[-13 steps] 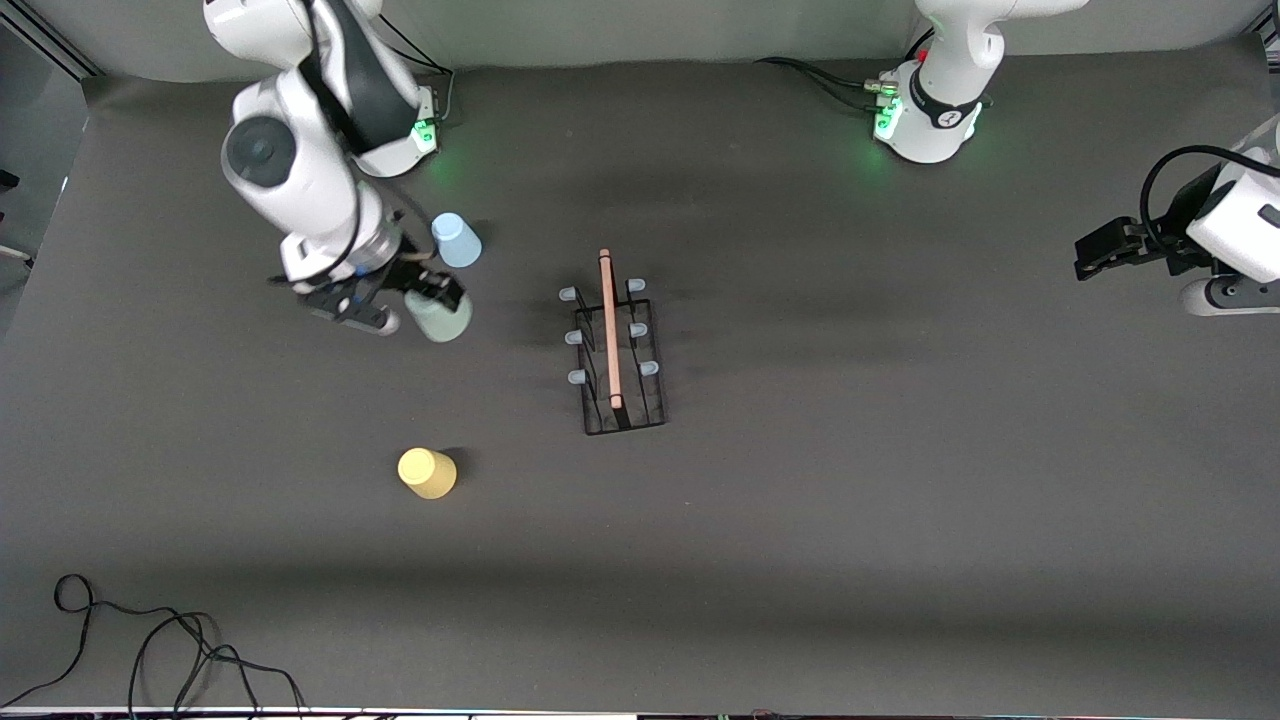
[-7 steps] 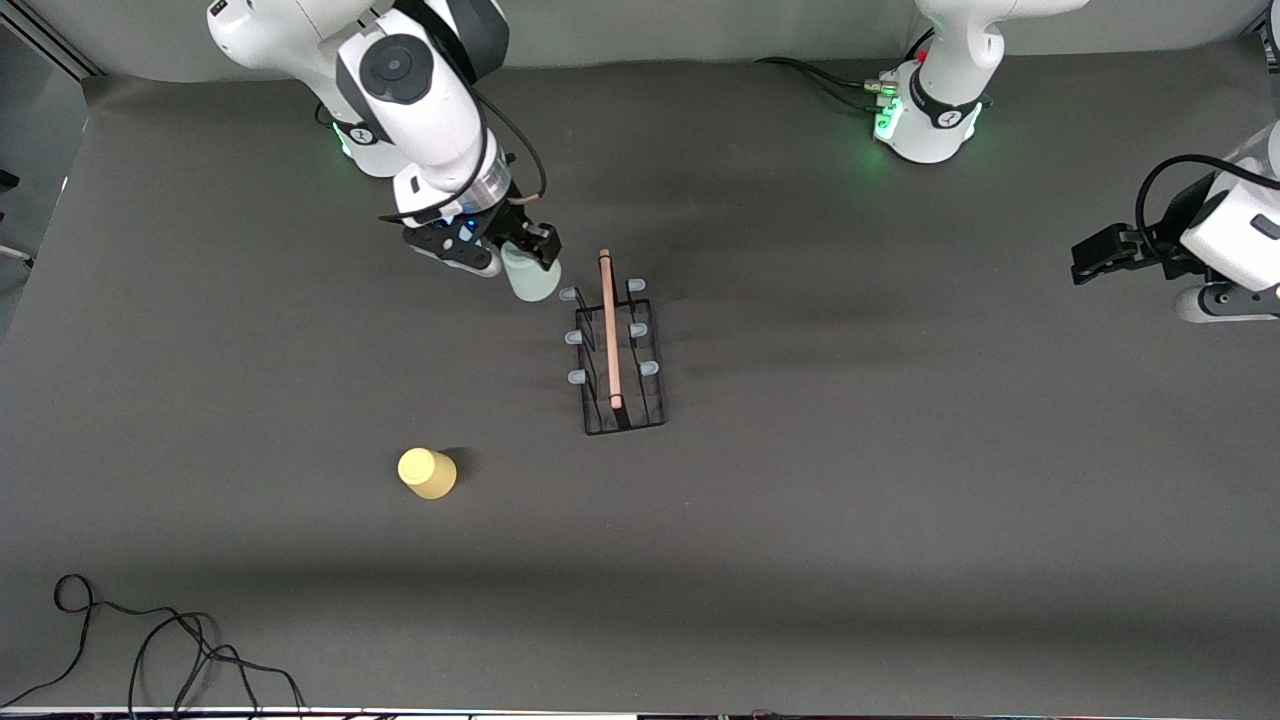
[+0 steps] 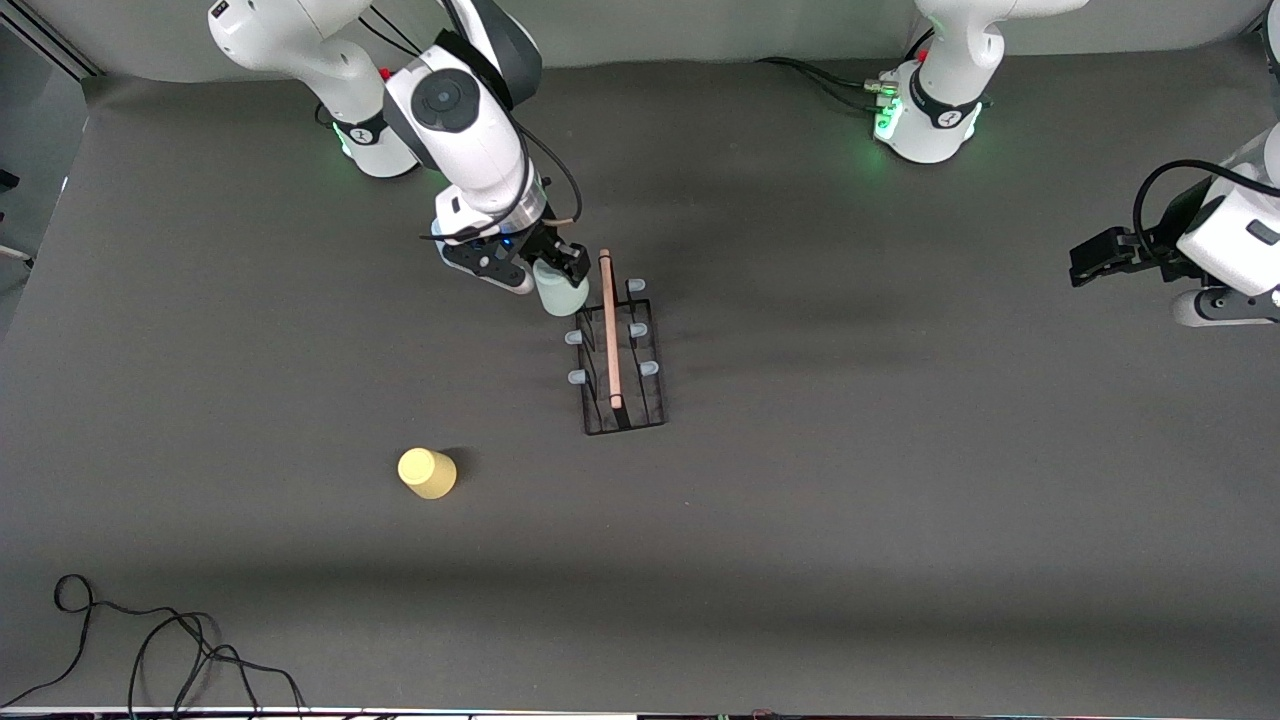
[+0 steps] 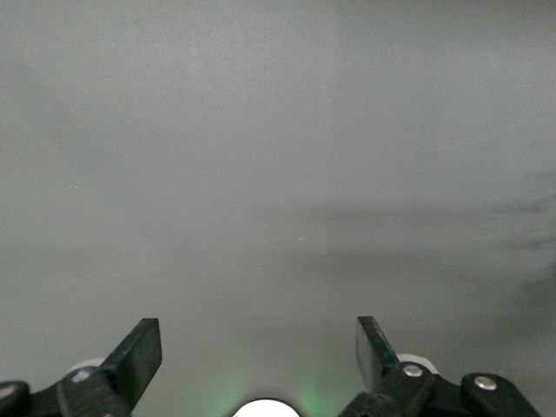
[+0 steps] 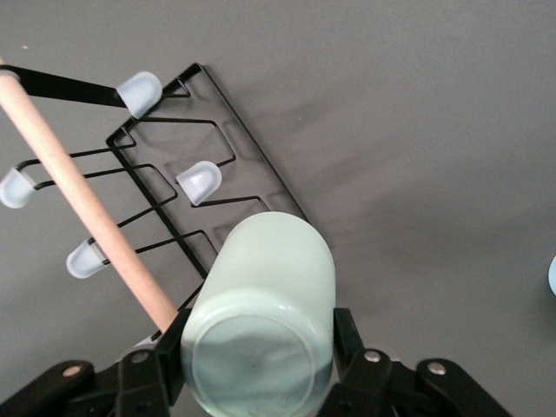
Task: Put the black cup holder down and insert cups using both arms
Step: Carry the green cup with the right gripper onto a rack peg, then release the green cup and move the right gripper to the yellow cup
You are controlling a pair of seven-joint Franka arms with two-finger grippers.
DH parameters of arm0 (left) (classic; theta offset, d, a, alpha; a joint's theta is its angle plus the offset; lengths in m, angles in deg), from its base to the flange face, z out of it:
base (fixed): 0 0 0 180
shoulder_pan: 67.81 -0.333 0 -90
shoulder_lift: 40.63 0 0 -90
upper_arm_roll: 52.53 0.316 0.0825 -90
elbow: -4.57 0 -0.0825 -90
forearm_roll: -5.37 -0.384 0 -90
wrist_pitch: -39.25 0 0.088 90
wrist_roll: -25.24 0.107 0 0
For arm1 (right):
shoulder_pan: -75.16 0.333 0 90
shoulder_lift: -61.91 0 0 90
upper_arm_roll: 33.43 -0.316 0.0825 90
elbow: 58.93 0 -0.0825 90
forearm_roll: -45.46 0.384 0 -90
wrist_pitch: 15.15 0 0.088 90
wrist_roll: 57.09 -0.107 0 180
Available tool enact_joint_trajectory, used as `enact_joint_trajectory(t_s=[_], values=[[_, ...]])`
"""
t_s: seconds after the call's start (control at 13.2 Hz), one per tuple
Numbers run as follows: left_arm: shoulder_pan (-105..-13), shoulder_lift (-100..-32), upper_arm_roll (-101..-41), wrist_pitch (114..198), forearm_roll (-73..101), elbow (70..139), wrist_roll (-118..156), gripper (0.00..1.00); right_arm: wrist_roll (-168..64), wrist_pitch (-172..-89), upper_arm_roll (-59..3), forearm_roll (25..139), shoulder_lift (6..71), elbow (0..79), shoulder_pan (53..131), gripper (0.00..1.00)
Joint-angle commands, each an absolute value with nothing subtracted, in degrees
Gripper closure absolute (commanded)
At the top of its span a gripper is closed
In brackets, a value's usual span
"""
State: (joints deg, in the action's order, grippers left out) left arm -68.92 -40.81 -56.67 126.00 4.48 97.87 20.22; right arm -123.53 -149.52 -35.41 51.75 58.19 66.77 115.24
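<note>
— Holding the pale grey-green cup (image 3: 558,292), is it? Where is the right gripper (image 3: 556,272)?

— Yes; its fingers (image 5: 347,334) are closed against the cup's two sides, bottom of the cup toward the wrist camera; it hangs over the end of the black cup holder (image 3: 620,358) that lies toward the robots' edge of the tabletop (image 3: 900,480), just beside the light-wood rod handle (image 3: 609,328).

— And the holder itself?

— Standing near the middle of the tabletop, its rod running from the robots' edge toward the front camera's edge; five pale-capped prongs show in the front view, the cup covering the spot of a sixth.

— The other cups?

— The yellow cup (image 3: 427,473) sits alone, nearer the front camera than the holder and toward the right arm's end; a sliver of light blue shows at the rim of the right wrist view, too little to name.

— The left gripper (image 3: 1100,256)?

— Waiting over the left arm's end of the tabletop; fingers (image 4: 139,352) spread wide, holding nothing.
</note>
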Motion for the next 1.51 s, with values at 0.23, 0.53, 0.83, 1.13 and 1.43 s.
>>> enact_joint_trajectory(t_s=[0.23, 0.53, 0.83, 1.13, 1.43], values=[[-67.98, -40.28, -55.96, 126.79, 3.70, 98.78, 20.85, 0.00, -124.94, -151.29, -34.84, 51.35, 54.53, 65.26, 116.29, 0.00], [-67.90, -40.28, -56.05, 126.79, 3.70, 98.78, 20.85, 0.00, -122.93, -149.28, -34.31, 51.00, 55.14, 62.98, 115.68, 0.00], [-67.90, -40.28, -55.96, 126.79, 3.70, 98.78, 20.85, 0.00, -101.53, -140.66, -23.97, 49.85, 53.05, 55.52, 113.04, 0.00], [-67.90, -40.37, -56.05, 126.97, 3.70, 98.78, 20.85, 0.00, -87.17, -141.01, -16.12, 51.78, 43.92, 47.00, 110.24, 0.00], [-67.90, -40.63, -55.96, 126.97, 3.70, 98.78, 20.85, 0.00, -79.44, -143.38, -16.12, 56.61, 33.90, 39.62, 103.82, 0.00]])
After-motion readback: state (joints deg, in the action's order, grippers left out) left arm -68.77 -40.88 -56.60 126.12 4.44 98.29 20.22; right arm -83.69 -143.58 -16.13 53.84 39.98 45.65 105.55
